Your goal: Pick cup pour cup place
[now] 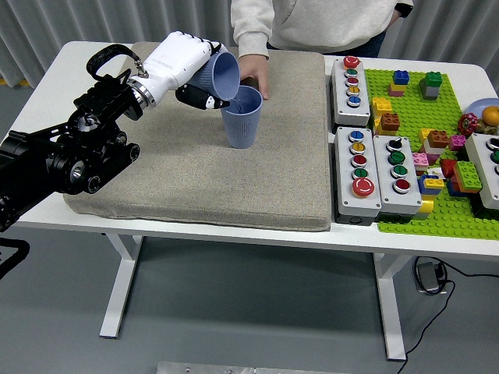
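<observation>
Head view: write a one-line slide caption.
Left hand tips a blue cup over an upright cup on a beige mat.

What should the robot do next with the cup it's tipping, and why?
Probably finish the pour, then tip it back upright and set it down on the mat. The left hand holds the tilted cup with its mouth right over the standing cup, so the pour looks still under way.
</observation>
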### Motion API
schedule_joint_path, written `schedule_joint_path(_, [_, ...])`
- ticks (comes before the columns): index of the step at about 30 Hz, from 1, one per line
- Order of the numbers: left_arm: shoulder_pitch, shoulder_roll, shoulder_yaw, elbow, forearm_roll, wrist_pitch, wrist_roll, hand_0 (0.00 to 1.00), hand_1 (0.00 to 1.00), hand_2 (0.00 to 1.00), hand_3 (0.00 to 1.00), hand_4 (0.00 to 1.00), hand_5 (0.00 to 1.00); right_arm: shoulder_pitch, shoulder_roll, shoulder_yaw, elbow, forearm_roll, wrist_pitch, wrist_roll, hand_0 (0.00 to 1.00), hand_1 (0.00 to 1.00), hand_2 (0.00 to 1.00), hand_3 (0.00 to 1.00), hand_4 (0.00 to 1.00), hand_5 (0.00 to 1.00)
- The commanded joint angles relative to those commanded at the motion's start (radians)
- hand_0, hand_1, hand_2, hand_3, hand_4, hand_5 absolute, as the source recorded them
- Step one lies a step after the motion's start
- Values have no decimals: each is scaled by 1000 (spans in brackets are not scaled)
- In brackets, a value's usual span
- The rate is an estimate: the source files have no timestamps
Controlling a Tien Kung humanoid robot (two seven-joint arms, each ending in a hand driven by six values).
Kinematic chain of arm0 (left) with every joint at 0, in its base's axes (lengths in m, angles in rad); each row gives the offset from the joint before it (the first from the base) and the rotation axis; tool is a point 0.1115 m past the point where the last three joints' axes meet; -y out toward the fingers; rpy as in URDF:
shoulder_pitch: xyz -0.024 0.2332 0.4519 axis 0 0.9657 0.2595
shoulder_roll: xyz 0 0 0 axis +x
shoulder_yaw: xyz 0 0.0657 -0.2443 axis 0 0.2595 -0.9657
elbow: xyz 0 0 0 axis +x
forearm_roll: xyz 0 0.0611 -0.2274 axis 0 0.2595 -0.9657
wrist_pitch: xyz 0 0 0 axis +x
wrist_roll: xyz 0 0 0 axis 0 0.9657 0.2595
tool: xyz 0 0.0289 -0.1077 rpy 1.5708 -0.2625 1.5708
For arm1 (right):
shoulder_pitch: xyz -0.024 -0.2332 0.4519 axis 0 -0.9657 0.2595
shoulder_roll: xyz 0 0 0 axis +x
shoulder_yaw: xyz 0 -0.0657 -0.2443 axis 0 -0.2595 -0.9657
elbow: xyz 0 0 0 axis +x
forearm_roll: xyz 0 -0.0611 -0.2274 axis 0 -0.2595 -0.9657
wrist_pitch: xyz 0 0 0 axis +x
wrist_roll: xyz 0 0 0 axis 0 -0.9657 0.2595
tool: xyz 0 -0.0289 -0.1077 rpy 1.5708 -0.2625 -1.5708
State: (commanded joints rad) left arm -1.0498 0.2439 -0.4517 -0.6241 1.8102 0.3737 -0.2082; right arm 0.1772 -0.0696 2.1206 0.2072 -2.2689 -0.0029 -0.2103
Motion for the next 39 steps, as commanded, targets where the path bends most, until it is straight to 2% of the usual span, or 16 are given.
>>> schedule_joint_path(39, [-37,-1,58,42,18,-1,31,483,470,528,541,814,286,-4,-1,-4,0,0,-1,-2,693,660,602,599,2,251])
